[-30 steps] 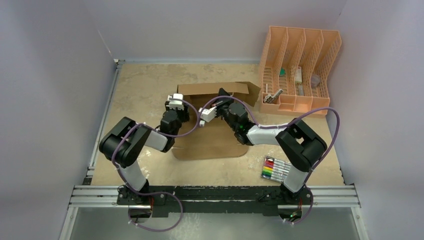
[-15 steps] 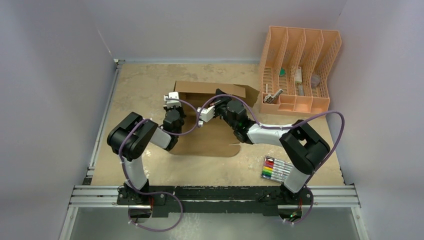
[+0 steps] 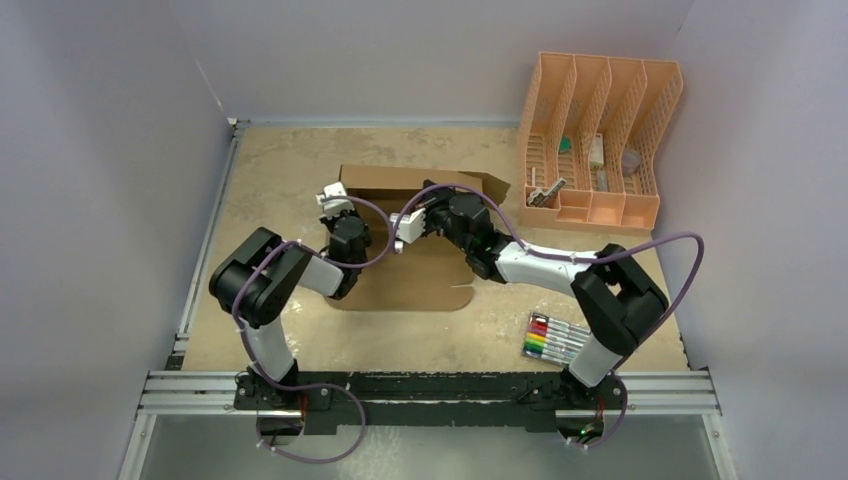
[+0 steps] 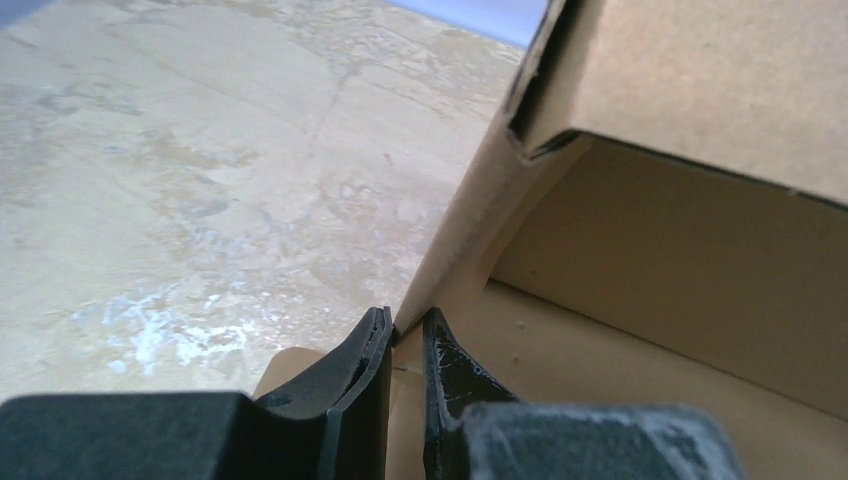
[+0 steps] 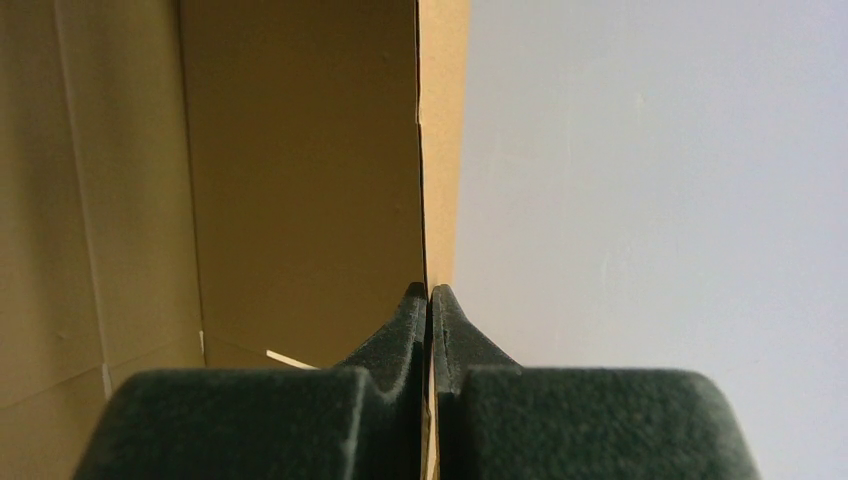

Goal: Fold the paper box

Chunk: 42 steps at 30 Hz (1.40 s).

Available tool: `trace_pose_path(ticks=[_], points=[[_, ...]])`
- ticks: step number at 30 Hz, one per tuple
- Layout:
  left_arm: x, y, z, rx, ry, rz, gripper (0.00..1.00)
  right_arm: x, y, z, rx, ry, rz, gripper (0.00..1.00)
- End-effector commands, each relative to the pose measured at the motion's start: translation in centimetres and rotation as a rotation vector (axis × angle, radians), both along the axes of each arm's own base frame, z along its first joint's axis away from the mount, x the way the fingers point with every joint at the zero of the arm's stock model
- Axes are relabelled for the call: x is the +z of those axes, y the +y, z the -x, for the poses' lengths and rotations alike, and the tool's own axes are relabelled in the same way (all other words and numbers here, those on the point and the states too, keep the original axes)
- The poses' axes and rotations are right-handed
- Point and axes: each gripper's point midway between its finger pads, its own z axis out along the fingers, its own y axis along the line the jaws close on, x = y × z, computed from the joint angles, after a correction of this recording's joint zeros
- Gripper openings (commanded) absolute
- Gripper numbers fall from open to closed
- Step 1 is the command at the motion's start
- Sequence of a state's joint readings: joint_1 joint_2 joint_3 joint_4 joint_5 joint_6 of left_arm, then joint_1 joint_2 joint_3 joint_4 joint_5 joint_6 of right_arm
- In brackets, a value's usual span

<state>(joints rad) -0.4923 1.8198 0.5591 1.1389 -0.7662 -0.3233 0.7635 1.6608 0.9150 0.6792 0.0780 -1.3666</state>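
The paper box [image 3: 415,282] is brown cardboard, half folded in the middle of the table, its base flat and its back wall [image 3: 400,180] raised. My left gripper [image 3: 343,212] is at the box's left side. In the left wrist view it [image 4: 407,325] is shut on the lower edge of the raised left side wall [image 4: 470,210], under a flap [image 4: 700,90]. My right gripper [image 3: 436,195] is at the back wall. In the right wrist view it [image 5: 429,292] is pinched shut on the edge of a cardboard wall [image 5: 300,150].
A peach slotted organizer [image 3: 600,130] with small items stands at the back right. A pack of coloured markers [image 3: 552,338] lies at the front right. The metal rail [image 3: 430,390] with the arm bases runs along the near edge.
Both grippers and the box have shifted left and a little farther from the arm bases. The right arm has stretched out more. The left gripper has closed and the right has stayed shut on the cardboard.
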Motion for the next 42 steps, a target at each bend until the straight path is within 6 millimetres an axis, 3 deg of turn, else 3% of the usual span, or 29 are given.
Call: trace_pose_path(ticks=[1, 9, 14, 20, 29, 39, 42], points=[[4.6, 4.3, 0.0, 0.338, -0.086, 0.044, 0.05, -2.4, 0.7, 2.0, 0.055, 0.179, 0.019, 0.0], [4.3, 6.3, 2.6, 0.637, -0.08, -0.001, 0.0, -1.9, 1.4, 3.3, 0.084, 0.296, -0.036, 0.0], [3.3, 5.8, 2.3, 0.614, -0.063, 0.031, 0.01, -2.5, 1.2, 3.5, 0.077, 0.315, -0.021, 0.0], [2.2, 4.0, 2.0, 0.394, -0.026, 0.074, 0.18, -3.2, 1.2, 3.2, 0.067, 0.342, -0.017, 0.0], [3.5, 2.3, 3.3, 0.154, -0.023, 0.081, 0.54, -3.4, -0.4, 0.9, -0.01, 0.348, -0.016, 0.0], [4.6, 1.3, 5.5, -0.02, 0.015, 0.04, 0.72, -3.3, -1.2, -0.9, -0.057, 0.347, -0.022, 0.0], [4.8, 1.3, 6.0, -0.061, 0.014, 0.003, 0.83, -3.6, -1.0, -1.1, -0.05, 0.348, -0.02, 0.0]])
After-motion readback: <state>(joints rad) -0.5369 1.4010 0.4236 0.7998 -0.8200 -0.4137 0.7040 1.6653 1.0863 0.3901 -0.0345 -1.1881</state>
